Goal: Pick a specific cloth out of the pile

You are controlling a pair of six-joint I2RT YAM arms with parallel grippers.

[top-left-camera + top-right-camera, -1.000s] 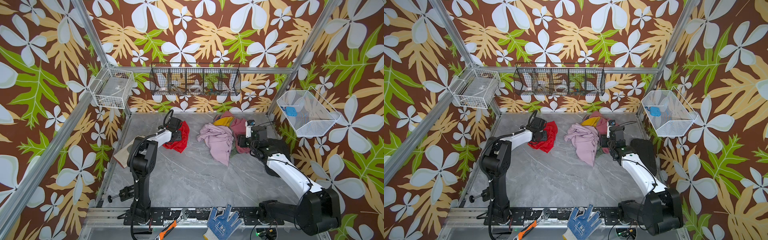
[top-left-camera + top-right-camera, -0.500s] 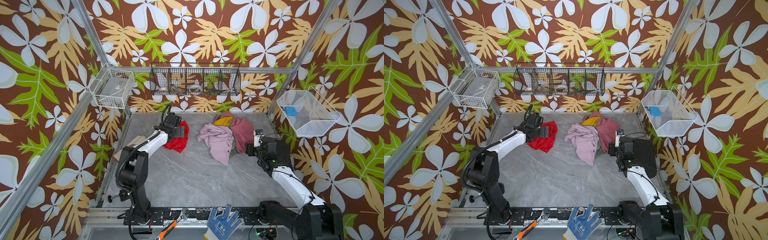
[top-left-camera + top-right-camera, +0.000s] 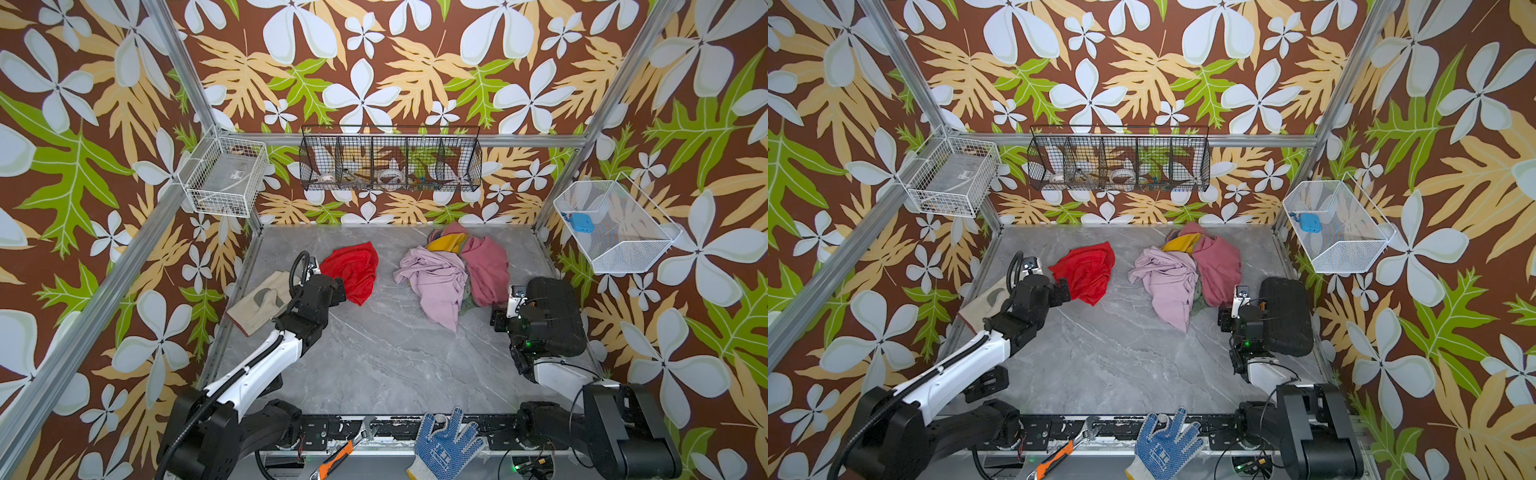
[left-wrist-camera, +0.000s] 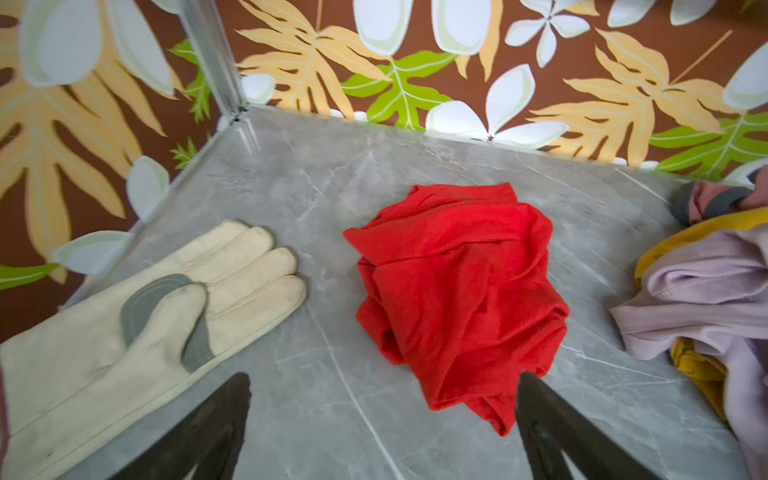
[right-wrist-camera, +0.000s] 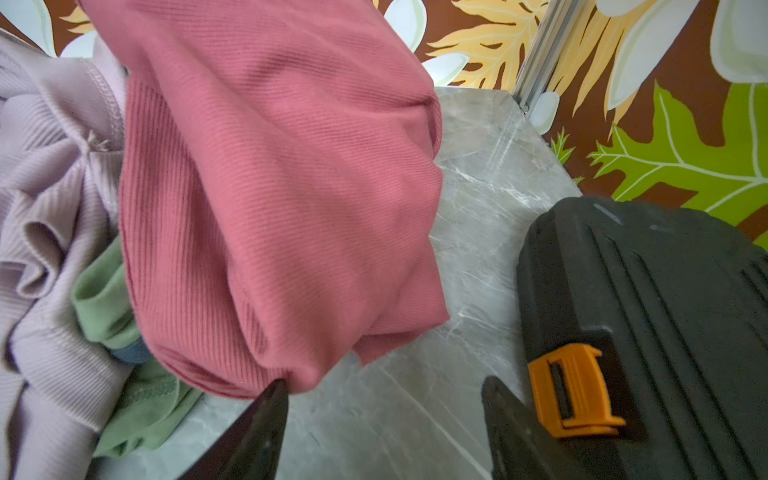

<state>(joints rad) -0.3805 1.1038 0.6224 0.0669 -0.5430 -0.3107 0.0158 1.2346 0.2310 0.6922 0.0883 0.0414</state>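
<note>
Clearly the red cloth point(image 4: 457, 291) is light and limp; with my left gripper point(image 4: 382, 415) wide and empty, I'd pinch a raised fold.

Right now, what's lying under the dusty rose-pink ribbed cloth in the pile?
Under the dusty rose-pink ribbed cloth, an olive green cloth pokes out beside the pale lilac cloth, with a dark blue scrap at its edge. Anything deeper is covered.

no legible text, blue glove point(image 3: 444, 446) print unreadable
</note>
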